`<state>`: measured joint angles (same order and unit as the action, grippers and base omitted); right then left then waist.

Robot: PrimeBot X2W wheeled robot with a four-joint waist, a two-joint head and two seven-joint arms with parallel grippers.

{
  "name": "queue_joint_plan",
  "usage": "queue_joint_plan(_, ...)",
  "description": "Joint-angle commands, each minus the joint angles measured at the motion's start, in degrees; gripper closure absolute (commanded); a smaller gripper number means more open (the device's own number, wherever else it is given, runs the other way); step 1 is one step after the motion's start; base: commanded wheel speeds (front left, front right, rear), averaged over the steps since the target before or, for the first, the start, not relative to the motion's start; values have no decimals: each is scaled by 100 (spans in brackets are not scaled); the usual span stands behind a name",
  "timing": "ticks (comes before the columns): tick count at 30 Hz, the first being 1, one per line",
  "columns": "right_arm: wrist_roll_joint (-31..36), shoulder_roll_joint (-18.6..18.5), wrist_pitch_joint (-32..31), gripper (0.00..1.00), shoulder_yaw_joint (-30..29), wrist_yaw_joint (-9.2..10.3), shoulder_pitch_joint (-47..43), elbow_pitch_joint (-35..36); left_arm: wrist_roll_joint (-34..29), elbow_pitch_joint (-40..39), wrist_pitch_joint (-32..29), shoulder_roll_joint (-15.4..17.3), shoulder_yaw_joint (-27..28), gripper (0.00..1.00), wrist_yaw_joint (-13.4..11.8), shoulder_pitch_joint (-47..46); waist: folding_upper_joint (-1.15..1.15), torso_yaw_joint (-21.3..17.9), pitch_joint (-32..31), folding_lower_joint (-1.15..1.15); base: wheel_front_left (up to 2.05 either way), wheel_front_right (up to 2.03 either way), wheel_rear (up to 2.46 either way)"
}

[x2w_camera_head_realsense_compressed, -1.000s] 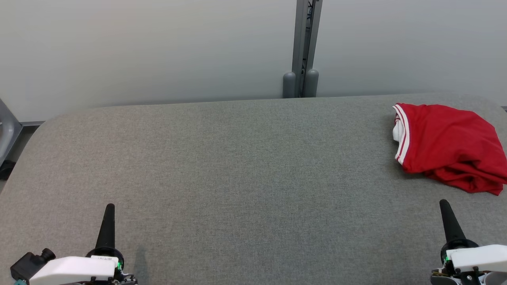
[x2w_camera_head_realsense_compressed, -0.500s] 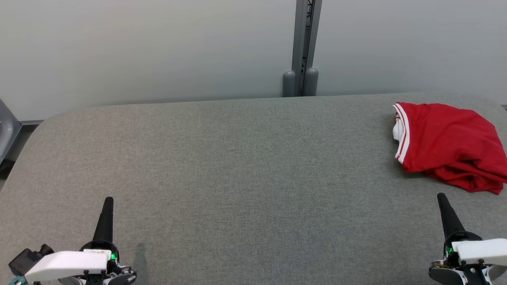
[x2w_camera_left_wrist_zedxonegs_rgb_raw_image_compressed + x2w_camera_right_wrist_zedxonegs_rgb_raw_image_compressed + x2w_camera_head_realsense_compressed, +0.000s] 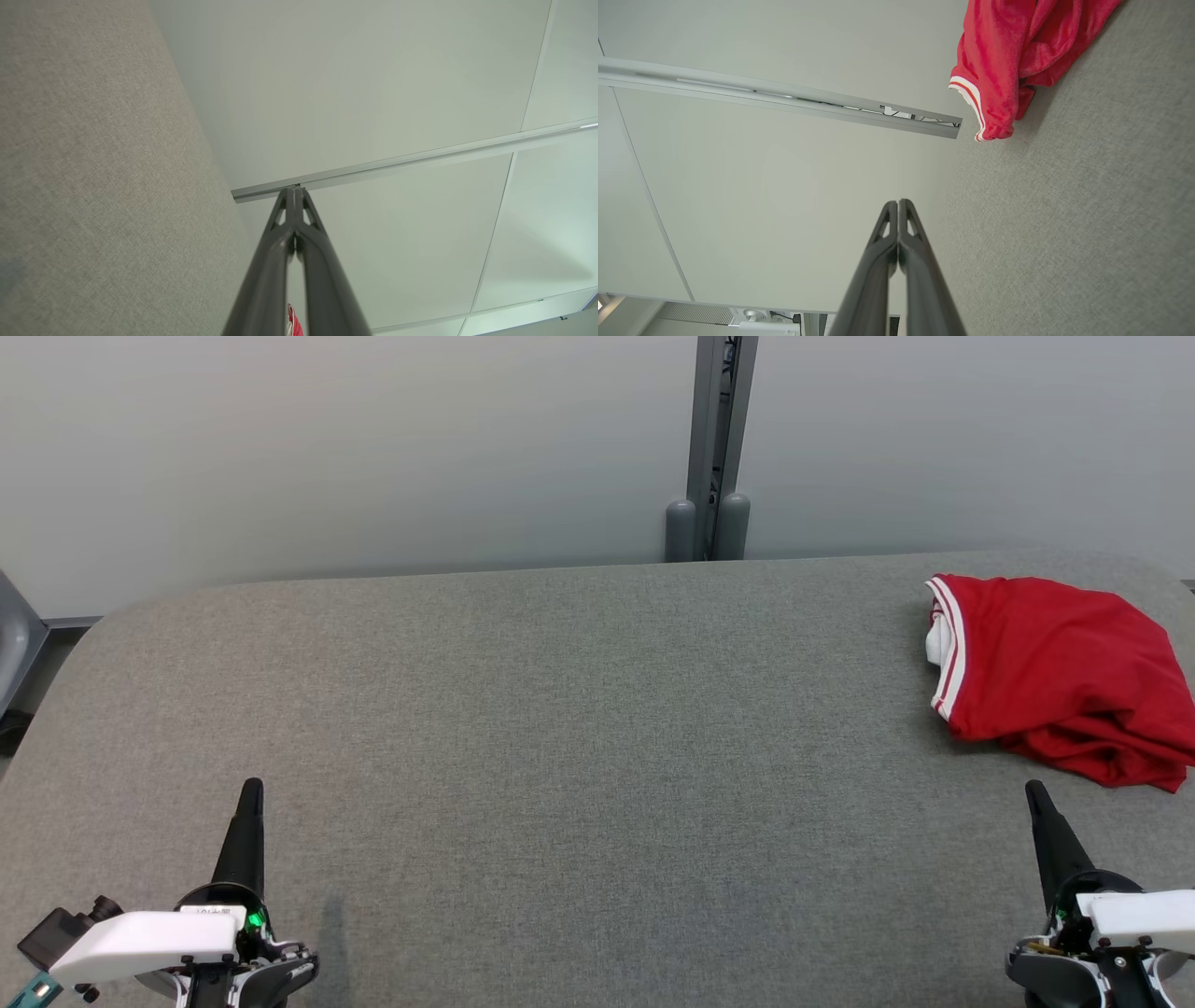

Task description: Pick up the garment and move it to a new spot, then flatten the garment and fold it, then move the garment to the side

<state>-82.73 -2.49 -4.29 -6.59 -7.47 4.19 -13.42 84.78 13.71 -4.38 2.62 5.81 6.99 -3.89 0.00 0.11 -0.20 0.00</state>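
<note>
The red garment (image 3: 1060,677) lies bunched at the worktop's (image 3: 560,728) far right corner, hard by the right edge. The left gripper (image 3: 250,795) and right gripper (image 3: 1034,793) sit at the near edge, fingers together, empty. A shallow pinch could drag it over that edge; centre and left offer open room

Crumpled red garment (image 3: 1055,677), table's far right

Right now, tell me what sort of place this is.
Likely a lab or test room: a grey cloth-covered table, bare pale wall panels joined by a metal post, and a red garment.
</note>
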Motion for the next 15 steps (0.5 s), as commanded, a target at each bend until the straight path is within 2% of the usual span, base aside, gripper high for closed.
queue_joint_plan(1,-132,-53,-51,100,1,-3,101,10,98,-5,-33,35,37,100,32,-112,0,0,2,0,0,0,0)
queue_joint_plan(15,-724,-60,-184,100,4,-4,201,-48,577,26,-172,39,70,100,54,-241,0,-7,26,0,0,0,0)
